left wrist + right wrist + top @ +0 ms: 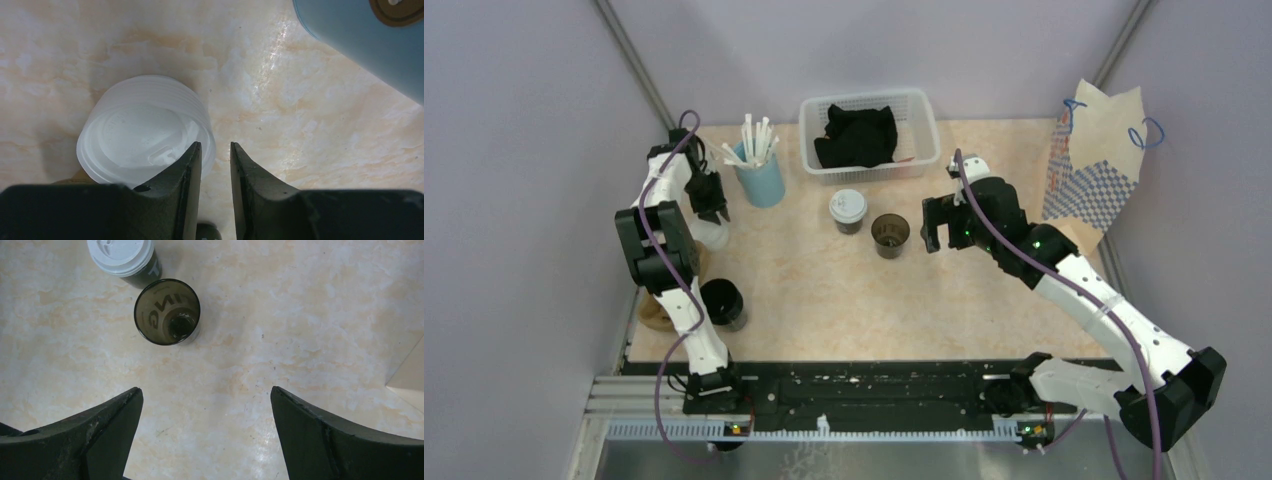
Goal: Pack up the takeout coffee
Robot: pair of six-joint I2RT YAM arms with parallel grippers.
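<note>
A dark paper cup with a white lid stands mid-table, also in the right wrist view. Beside it is an open, lidless dark cup. My right gripper is wide open and empty, just right of the open cup. My left gripper hovers over a stack of white lids; its jaws are a narrow gap apart and empty, the left finger over the stack's rim. The brown pulp carrier is mostly hidden behind my left arm.
An all-black cup stands near the left arm. A blue cup of straws is close right of the left gripper. A white basket with black cloth is at the back. A paper bag stands far right.
</note>
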